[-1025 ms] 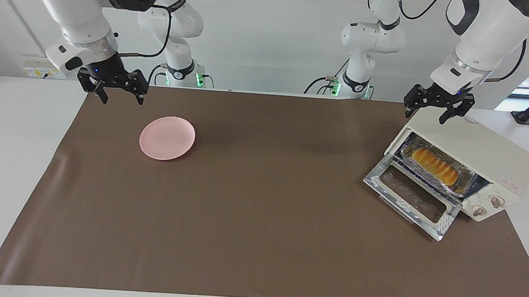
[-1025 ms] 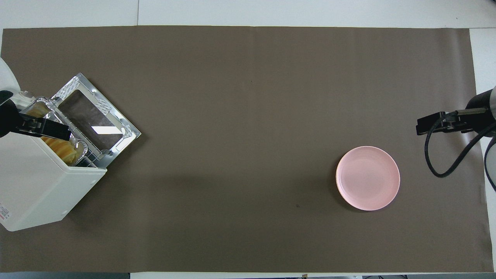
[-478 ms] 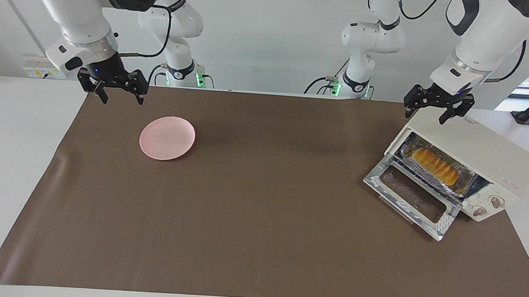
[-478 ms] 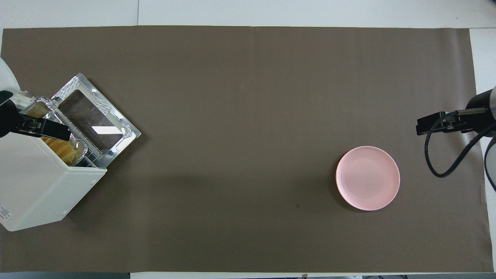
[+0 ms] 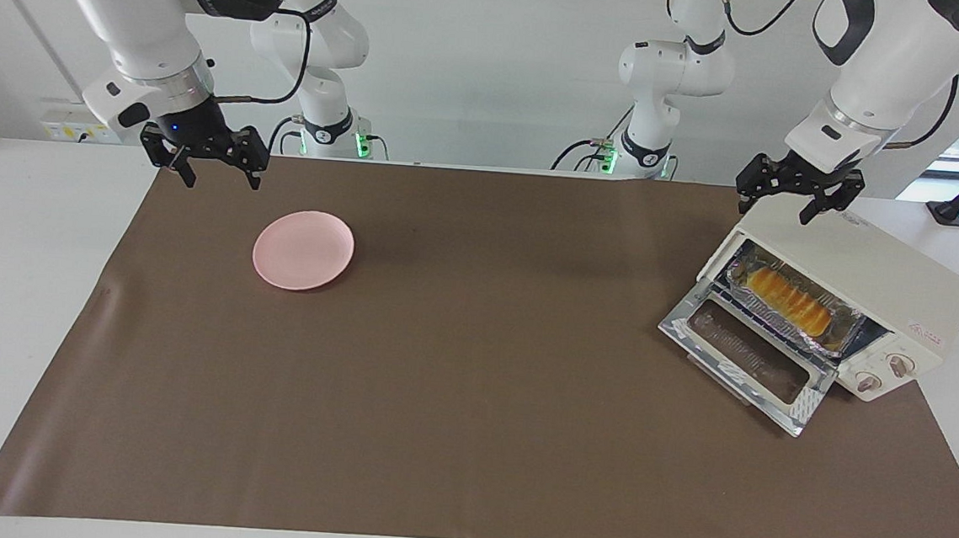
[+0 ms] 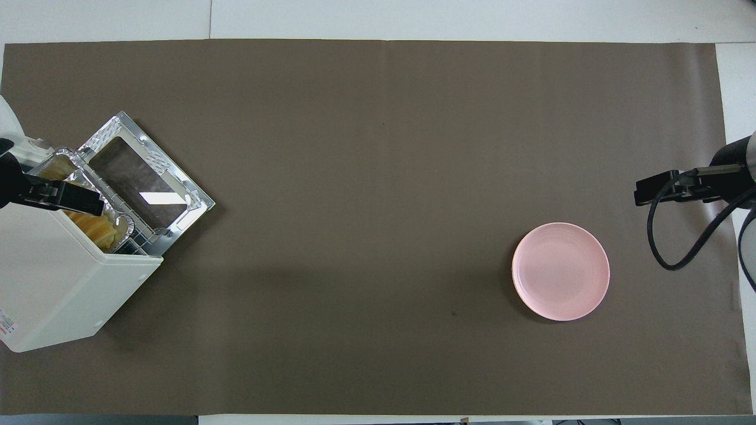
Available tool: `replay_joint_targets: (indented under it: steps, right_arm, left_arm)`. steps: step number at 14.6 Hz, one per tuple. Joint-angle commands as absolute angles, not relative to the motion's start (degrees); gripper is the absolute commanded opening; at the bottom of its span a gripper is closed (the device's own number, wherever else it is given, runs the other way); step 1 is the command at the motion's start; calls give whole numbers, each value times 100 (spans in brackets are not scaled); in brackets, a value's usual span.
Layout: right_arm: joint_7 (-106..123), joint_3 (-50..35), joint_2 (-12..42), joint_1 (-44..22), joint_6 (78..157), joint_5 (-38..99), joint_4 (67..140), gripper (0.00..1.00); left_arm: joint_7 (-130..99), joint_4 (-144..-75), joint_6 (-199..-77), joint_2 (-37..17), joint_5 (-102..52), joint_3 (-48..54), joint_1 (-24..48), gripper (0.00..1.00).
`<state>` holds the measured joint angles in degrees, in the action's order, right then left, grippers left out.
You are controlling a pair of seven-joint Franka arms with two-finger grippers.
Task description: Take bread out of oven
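- Two grippers hang over the brown mat (image 5: 470, 403), one at each end, and both hold nothing.
- One right gripper (image 5: 214, 175) hovers above the mat's edge on the robots' side of the pink plate; its jaws are spread wide, and this arm waits.
- One pink plate (image 5: 303, 250) lies flat on the mat with nothing on it, well apart from the oven, toward the right arm's end of the table.
- One left gripper (image 5: 775, 211) hangs just above the oven's top, over the corner nearest the robots, its jaws wide apart.
- One oven (image 5: 875, 284), cream-white, stands at an angle at the left arm's end of the mat; its single glass door (image 5: 747, 365) is dropped open and lies flat in front of it, and its two knobs (image 5: 884, 372) sit beside the opening.
- One foil tray (image 5: 843, 314) rests inside the oven on the rack.
- One bread (image 5: 788, 301) loaf lies in that tray, inside the oven.
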<state>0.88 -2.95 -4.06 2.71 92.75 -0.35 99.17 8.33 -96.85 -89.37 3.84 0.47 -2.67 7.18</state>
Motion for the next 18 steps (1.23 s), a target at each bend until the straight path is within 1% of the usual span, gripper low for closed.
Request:
replay_joint_targets:
  steps: [1, 5, 7, 9, 10, 11, 12, 14, 15, 17, 18]
  right_arm:
    - [193, -343, -457, 352, 9211, -35, 9923, 100]
    - [193, -343, -457, 352, 9202, -35, 9923, 100]
    - [193, -343, -457, 352, 9211, -35, 9923, 100]
    - [193, -343, -457, 352, 9211, -35, 9932, 100]
    - [193, -343, -457, 360, 9211, -35, 9923, 100]
    - [193, -334, -457, 352, 9211, -35, 9923, 100]
    - [193, -343, -457, 352, 9202, -35, 9923, 100]
    - [193, -334, -457, 352, 9202, -35, 9923, 100]
    - [193, -343, -457, 352, 9202, -35, 9932, 100]
    - [193, -343, -457, 352, 9211, -35, 9923, 100]
    - [193, -343, -457, 352, 9202, -35, 9923, 100]
  left_arm:
    - [870, -9861, -8990, 545, 79, -246, 651, 100]
    - [774, -9861, -9237, 510, 79, -255, 659, 100]
    - [276, -9704, -9185, 370, 79, -255, 703, 100]
    - [-620, -9440, -9201, -130, 219, -255, 747, 100]
    - [-833, -9396, -9254, -288, 263, -246, 738, 100]
    - [-965, -9274, -9272, -568, 290, -255, 730, 100]
    - [-1289, -9046, -9272, -832, 351, -264, 729, 100]
    - [-2132, -8702, -9290, -1404, 911, -255, 904, 100]
    - [-2519, -8666, -9412, -1598, 1088, -255, 984, 100]
    - [-2943, -8718, -9921, -1687, 1142, -272, 923, 100]
    - [-3101, -8719, -10027, -1862, 1186, -290, 914, 100]
